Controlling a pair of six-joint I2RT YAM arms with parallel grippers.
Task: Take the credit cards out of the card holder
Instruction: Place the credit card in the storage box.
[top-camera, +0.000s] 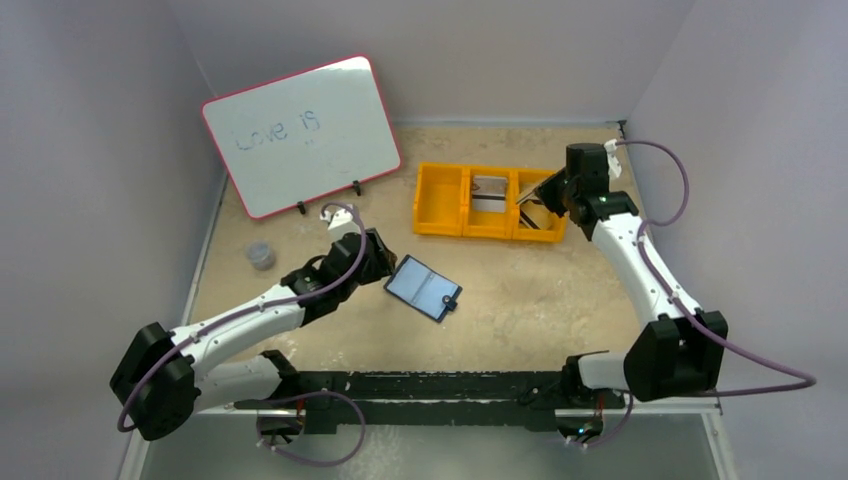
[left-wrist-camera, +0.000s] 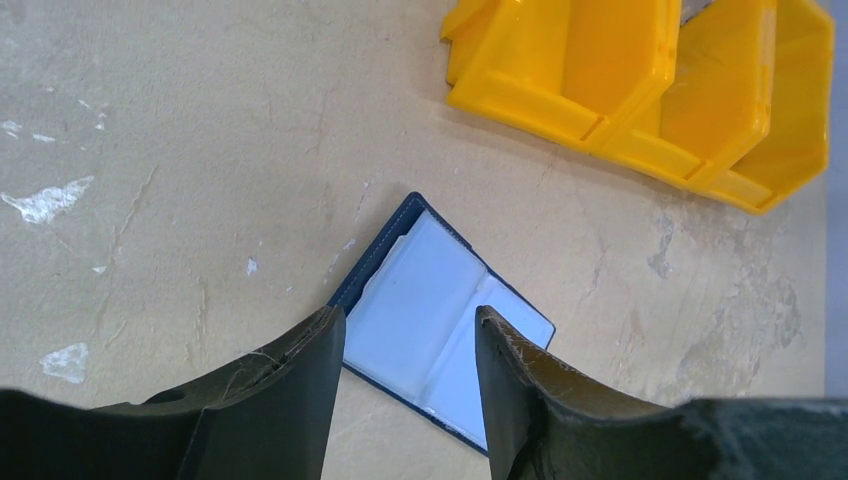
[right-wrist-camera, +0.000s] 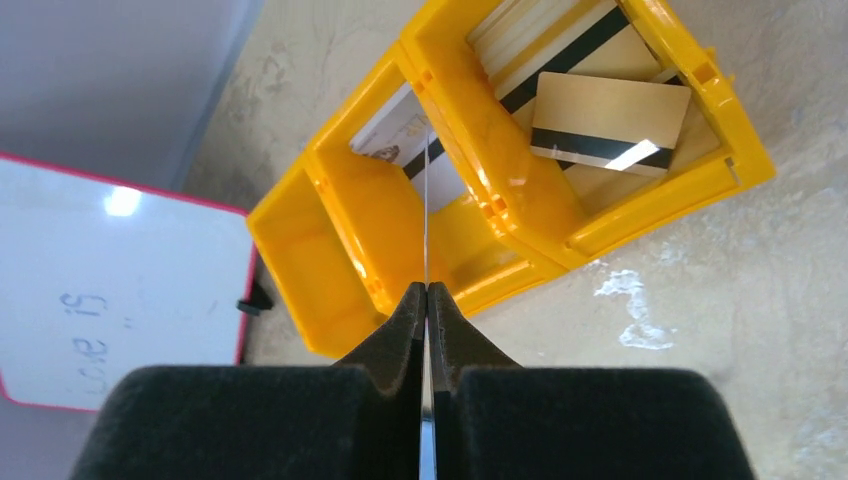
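Beige scuffed tabletop (top-camera: 530, 300), grey walls around it, whiteboard (top-camera: 300, 135) propped at back left; yellow three-compartment tray (top-camera: 440, 190) at back centre.

card holder (top-camera: 424, 287) lies open and flat on the table, in front of the tray and apart from it; pale pockets face up, snap tab (top-camera: 456, 297) on its right side.

left gripper (left-wrist-camera: 408, 318) hangs over the holder's left half, jaws apart, nothing between them; can't tell whether the tips touch the holder.

right gripper (right-wrist-camera: 427, 292) is over the tray, jaws pressed together on one credit card (right-wrist-camera: 427, 210), which shows edge-on as a thin line; more credit cards (right-wrist-camera: 610, 135) lie in the tray's right compartment, gold faces with dark stripes, and another sits in the middle one.

Can't tell whether the pockets hold any more cards; the clear film hides that.

Handling, my read:
- cards are light, thin and stiff with some flex, and slick; a pinch across both faces near a short edge looks right, as the right arm has it now
- a card lying flat gives the fingers no edge, so take it where it sticks out of the pocket mouth and pull along the pocket, not upward
- holder is light and floppy at the fold and will likely slide or lift with the card; pin the opposite flap with the other arm before pulling
- pocket film is soft, so fingertips could snag it; go in shallow
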